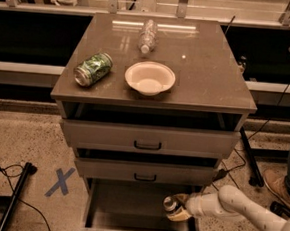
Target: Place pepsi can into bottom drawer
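The fingers (181, 216) are clamped on the pepsi can (169, 204), which stands upright in the gripper (174, 210) with its silver top showing, held inside the open bottom drawer (127, 209), below the tabletop's front edge and toward its right corner. I judge the can light and stiff enough for this hold, but thin-walled and smooth. A hard squeeze would dent it and a loose one would let it slip, so the mid-body grip across its round sides seems right. The drawer's inside looks flat and plain, with free floor to the can's left. The tabletop (209, 67) carries a green can (92, 69) lying near the left edge, a white bowl (150, 78) at the middle toward the front edge, and a clear bottle (148, 35) lying near the back edge. A blue tape cross (59, 182) marks the speckled floor to the cabinet's left.
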Robot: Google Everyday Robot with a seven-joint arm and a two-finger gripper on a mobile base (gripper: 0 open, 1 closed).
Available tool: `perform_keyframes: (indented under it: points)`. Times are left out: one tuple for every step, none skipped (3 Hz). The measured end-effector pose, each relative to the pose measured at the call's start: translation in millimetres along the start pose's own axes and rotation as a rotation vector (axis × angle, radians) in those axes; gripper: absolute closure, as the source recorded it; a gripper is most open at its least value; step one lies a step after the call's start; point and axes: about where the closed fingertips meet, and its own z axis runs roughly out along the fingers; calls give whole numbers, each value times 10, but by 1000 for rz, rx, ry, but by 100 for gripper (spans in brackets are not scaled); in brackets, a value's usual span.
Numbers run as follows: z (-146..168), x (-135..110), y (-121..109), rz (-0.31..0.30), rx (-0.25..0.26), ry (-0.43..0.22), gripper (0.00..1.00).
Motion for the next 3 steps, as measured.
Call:
perform_keyframes:
  points:
    - [255,242,-58,25,-19,14,100]
    - [412,447,-66,59,-26,21,81]
    - [443,458,-54,61,-29,20,58]
